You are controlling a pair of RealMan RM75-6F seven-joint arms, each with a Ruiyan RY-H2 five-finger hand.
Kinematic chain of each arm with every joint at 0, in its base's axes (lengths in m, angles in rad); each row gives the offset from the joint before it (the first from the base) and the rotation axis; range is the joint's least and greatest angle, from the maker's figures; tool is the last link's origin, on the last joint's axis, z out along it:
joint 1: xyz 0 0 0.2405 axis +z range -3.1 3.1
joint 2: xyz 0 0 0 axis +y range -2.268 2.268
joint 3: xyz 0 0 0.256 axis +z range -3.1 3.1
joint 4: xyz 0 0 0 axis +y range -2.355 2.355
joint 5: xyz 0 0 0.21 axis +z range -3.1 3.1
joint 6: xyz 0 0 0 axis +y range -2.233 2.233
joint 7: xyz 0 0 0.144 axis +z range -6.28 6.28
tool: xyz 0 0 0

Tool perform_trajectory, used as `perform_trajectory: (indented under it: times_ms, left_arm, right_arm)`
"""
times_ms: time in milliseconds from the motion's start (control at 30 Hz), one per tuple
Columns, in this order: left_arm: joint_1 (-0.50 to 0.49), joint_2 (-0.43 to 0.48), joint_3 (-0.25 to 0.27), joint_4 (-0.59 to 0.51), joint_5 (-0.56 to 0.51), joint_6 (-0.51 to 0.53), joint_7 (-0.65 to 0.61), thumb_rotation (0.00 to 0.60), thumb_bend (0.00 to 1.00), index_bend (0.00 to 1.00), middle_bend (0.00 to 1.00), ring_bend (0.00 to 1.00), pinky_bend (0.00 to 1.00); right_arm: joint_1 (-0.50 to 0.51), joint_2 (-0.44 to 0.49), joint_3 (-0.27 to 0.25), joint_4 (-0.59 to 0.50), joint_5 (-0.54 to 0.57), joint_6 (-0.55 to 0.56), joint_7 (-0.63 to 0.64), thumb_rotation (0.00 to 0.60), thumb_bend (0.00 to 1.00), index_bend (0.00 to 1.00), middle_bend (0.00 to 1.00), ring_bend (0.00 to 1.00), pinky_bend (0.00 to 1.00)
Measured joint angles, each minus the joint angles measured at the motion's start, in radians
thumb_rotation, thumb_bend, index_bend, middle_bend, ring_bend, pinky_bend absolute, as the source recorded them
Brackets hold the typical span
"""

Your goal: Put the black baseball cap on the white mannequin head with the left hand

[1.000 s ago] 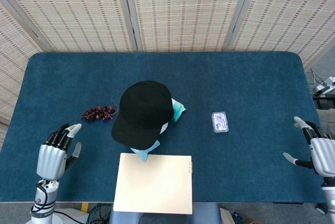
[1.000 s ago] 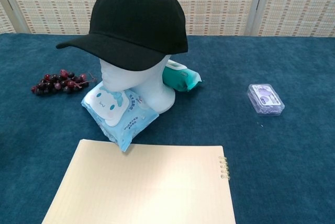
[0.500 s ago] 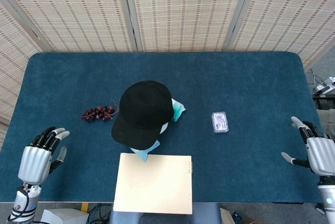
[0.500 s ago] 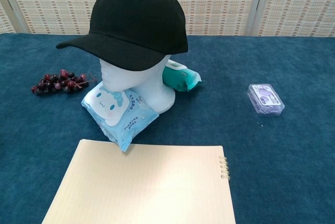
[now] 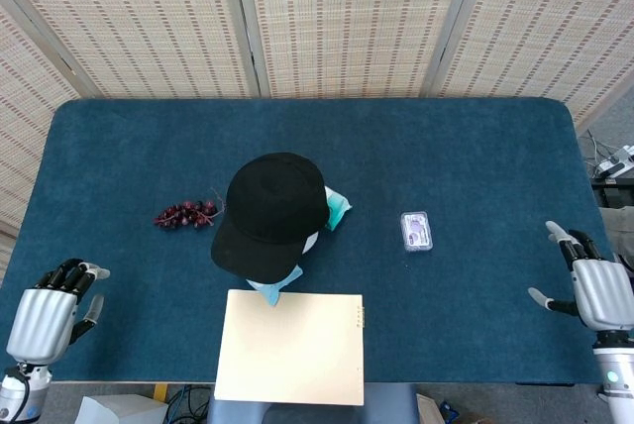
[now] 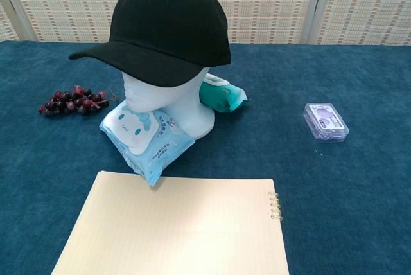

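The black baseball cap (image 5: 269, 208) (image 6: 166, 27) sits on the white mannequin head (image 6: 168, 105), its brim pointing to the front left. The head stands near the middle of the blue table. My left hand (image 5: 45, 317) hovers at the table's front left corner, far from the cap, holding nothing, fingers slightly apart. My right hand (image 5: 594, 285) is at the front right edge, fingers spread and empty. Neither hand shows in the chest view.
A bunch of dark grapes (image 5: 185, 215) (image 6: 72, 100) lies left of the head. A light blue wipes pack (image 6: 145, 139) and a teal pack (image 6: 222, 96) lean by its base. A small purple box (image 5: 416, 231) (image 6: 326, 121) lies to the right. A tan spiral notebook (image 5: 290, 346) (image 6: 176, 227) lies in front.
My left hand has drawn back toward the front left corner, away from the cap. The right hand drifted slightly to the left. The cap stays on the head.
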Motion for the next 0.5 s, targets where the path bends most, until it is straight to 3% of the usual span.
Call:
perform_trajectory:
  times_ms: [500]
  left_arm:
    - [0.014,0.011,-0.032,0.0,-0.025,-0.031,-0.03,0.6,0.39,0.39,0.39,0.27,0.43]
  right_arm:
    - [0.01,-0.01,-0.004,0.004,0.004,-0.02,-0.026,0.6,0.03,0.08,0.27,0.14,0.5]
